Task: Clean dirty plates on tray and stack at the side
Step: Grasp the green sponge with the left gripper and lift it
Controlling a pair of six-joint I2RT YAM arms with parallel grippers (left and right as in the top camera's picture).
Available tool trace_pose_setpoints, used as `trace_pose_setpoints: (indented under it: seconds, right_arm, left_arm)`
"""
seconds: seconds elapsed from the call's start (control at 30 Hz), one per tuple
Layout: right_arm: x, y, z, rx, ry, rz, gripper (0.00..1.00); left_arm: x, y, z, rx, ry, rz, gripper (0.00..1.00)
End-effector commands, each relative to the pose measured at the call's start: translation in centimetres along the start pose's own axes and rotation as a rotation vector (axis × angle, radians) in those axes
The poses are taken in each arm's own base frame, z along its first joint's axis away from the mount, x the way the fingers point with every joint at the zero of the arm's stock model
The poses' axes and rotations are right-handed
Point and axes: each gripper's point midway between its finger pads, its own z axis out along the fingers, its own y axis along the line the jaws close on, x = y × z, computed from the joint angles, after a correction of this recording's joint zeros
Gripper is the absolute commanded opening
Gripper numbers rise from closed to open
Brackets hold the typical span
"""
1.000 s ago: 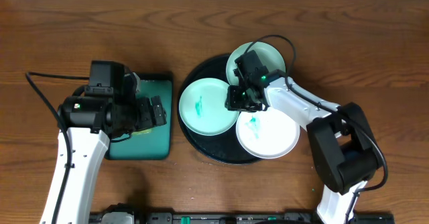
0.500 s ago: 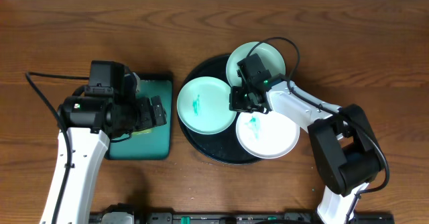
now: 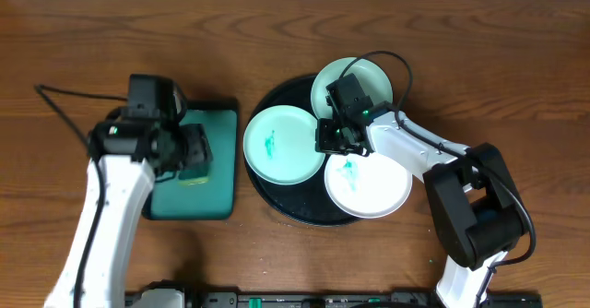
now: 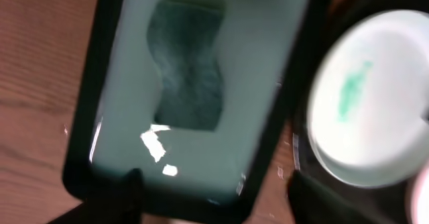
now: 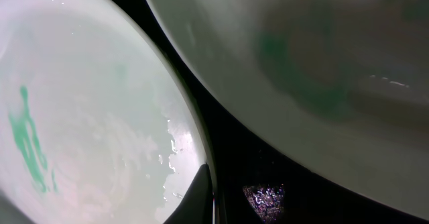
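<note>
The black tray [image 3: 288,96] holds three plates. A mint plate [image 3: 281,147] with a green smear lies at its left and also shows in the right wrist view [image 5: 80,117] and the left wrist view [image 4: 375,96]. A second mint plate [image 3: 355,76] lies at the back [image 5: 301,70]. A white plate [image 3: 373,188] with a green smear lies at the front right. My right gripper [image 3: 336,135] sits at the left mint plate's right rim; one finger [image 5: 201,190] lies on the rim, seemingly pinching it. My left gripper [image 3: 194,153] is open and empty above the teal tray [image 4: 214,184].
The rectangular teal tray [image 3: 217,193] with a black rim lies left of the black tray, close to it. A dark, blurred pad [image 4: 188,63] lies on it. Bare wooden table [image 3: 516,68] surrounds both trays.
The left arm has swung so that its gripper sits further left over the teal tray. The left mint plate shifted slightly left early on; the right arm has since stayed still.
</note>
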Motion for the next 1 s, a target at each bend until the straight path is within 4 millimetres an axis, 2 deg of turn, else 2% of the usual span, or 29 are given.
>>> trace_pose_setpoints:
  seconds: [0.0, 0.1, 0.23, 0.47, 0.53, 0.7, 0.77, 0.8, 0.83, 0.97]
  right_arm:
    - [2.0, -1.1, 1.3, 0.035, 0.061, 0.012, 0.01]
    - [2.2, -1.2, 1.3, 0.04, 0.07, 0.003, 0.01]
    - [2.4, -1.3, 1.2, 0.045, 0.078, -0.002, 0.01]
    - [2.5, -1.4, 1.2, 0.048, 0.083, -0.001, 0.01]
    - [2.5, -1.4, 1.2, 0.049, 0.085, 0.0, 0.01]
    - [2.6, -1.5, 1.2, 0.051, 0.088, 0.001, 0.01]
    - [2.6, -1.5, 1.2, 0.051, 0.088, 0.001, 0.01]
    - [2.6, -1.5, 1.2, 0.052, 0.089, 0.001, 0.01]
    - [2.6, -1.5, 1.2, 0.052, 0.089, 0.001, 0.01]
    - [2.6, -1.5, 1.2, 0.052, 0.089, 0.001, 0.01]
  left_arm:
    - [-0.1, 1.7, 3.2, -0.081, 0.072, -0.029, 0.64]
    - [-0.5, 2.3, 5.9, -0.102, 0.121, -0.052, 0.58]
    - [-0.7, 3.0, 8.7, -0.121, 0.166, -0.067, 0.57]
    - [-0.2, 3.2, 12.3, -0.133, 0.233, -0.064, 0.56]
    - [-0.1, 3.3, 13.2, -0.135, 0.248, -0.065, 0.53]
    - [0.3, 3.4, 14.5, -0.142, 0.27, -0.065, 0.42]
    - [0.2, 3.4, 14.7, -0.141, 0.268, -0.066, 0.28]
    - [0.1, 3.4, 14.7, -0.141, 0.267, -0.066, 0.15]
    - [0.1, 3.4, 14.7, -0.14, 0.264, -0.066, 0.07]
    - [0.3, 2.8, 14.7, -0.109, 0.278, -0.07, 0.07]
